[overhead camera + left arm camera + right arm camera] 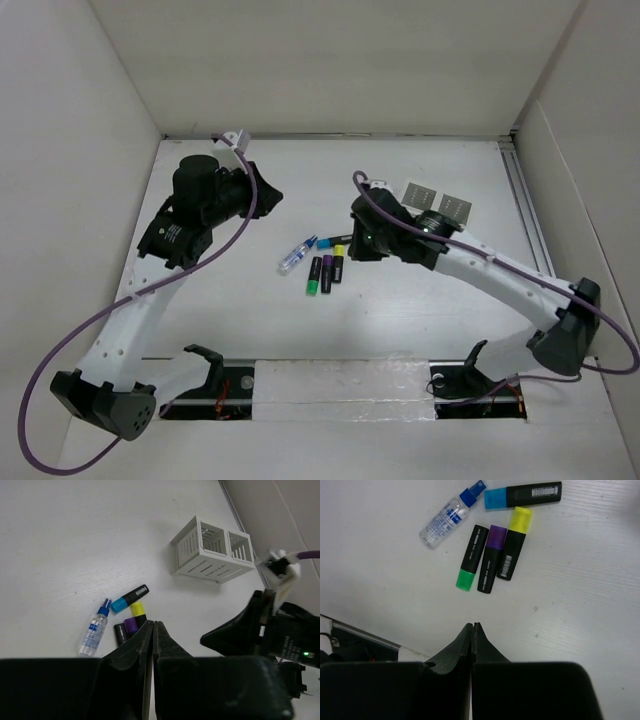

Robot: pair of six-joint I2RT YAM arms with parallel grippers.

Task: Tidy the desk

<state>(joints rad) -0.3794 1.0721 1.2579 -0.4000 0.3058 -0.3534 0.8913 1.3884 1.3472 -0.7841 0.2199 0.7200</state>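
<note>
Right pincer (471, 625), jaws together, above the desk (580, 605), highlighters (492, 555) ahead

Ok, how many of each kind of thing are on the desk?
Highlighters: 4 (blue, yellow, purple, green)
Spray bottle: 1
Pen holder: 1
Total: 6

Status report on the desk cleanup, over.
Left end effector shut, empty; right end effector same. Desk unsorted: four highlighters, spray bottle loose at centre. Pen holder looks empty; nothing between it and them.
</note>
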